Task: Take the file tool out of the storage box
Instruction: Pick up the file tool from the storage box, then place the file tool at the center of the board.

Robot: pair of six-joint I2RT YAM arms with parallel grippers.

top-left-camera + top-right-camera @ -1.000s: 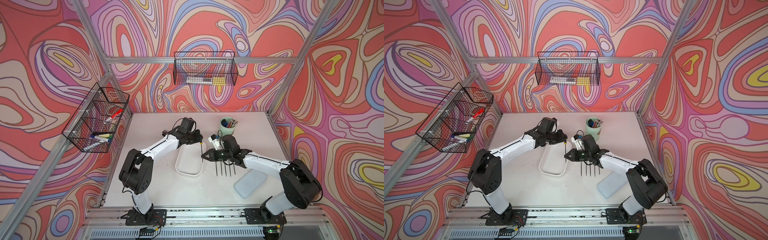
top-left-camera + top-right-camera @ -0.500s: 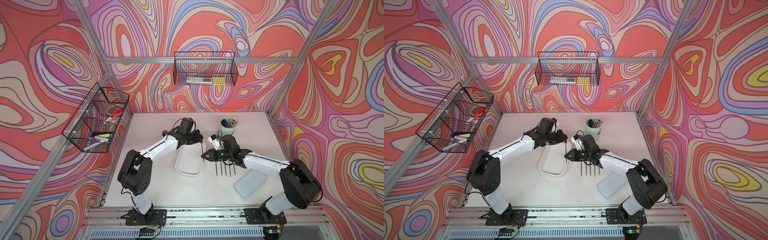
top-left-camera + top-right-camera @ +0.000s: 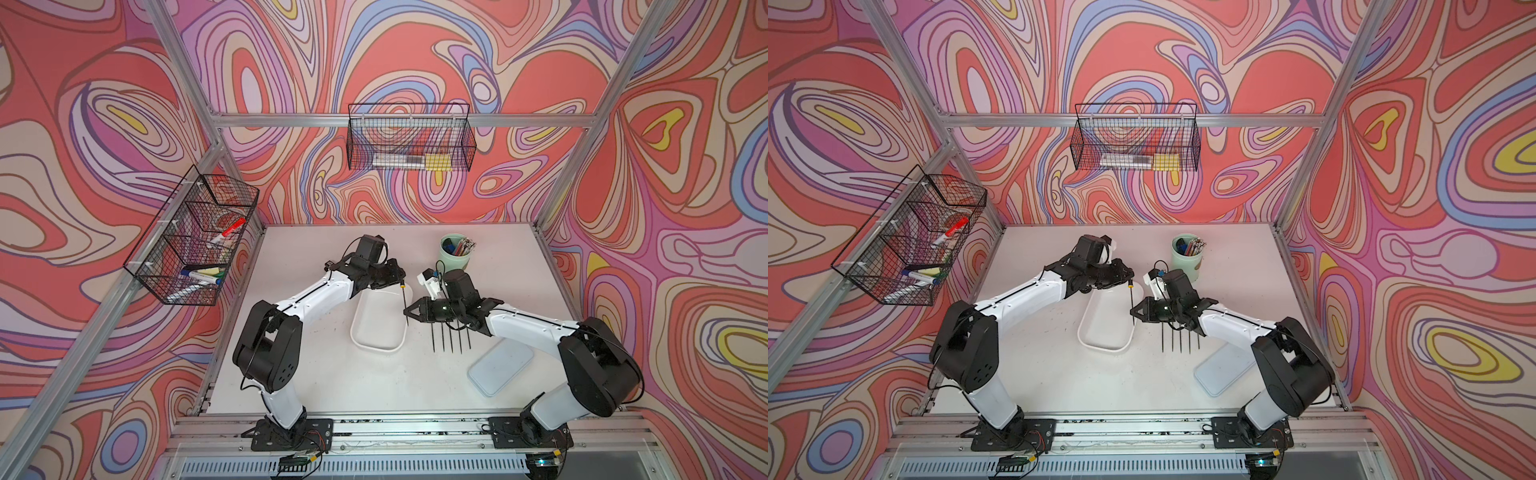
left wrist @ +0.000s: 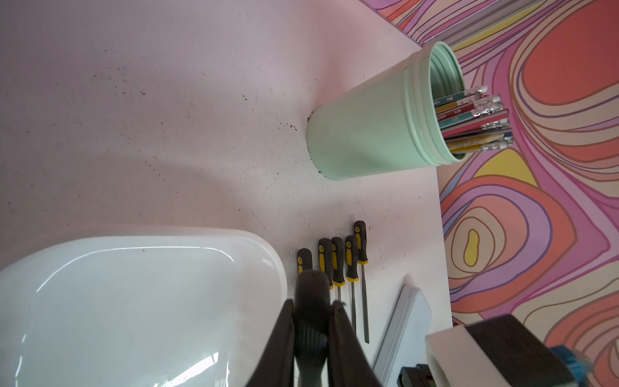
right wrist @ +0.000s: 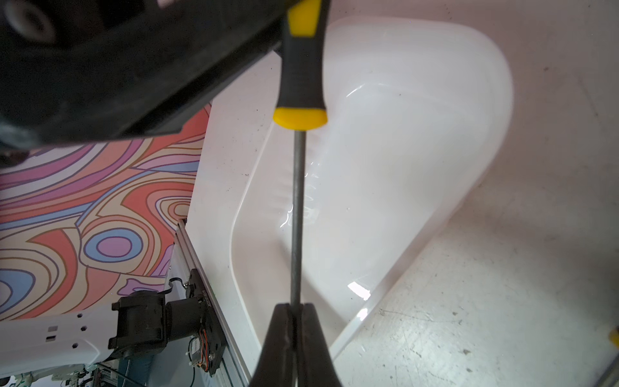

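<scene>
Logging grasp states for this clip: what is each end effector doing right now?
Left end effector: closed on the file's black-and-yellow handle.
Right end effector: closed on the same file's metal shaft.

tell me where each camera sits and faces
Top views: high in front, looking down at the table; both arms whole, left gripper and right gripper on one file.
Left wrist: on the left arm, past its shut fingers toward the green cup and five laid-out files.
Right wrist: on the right arm, up the file's shaft to the left gripper.
Shared: both wrist views show the held file and storage box.
</scene>
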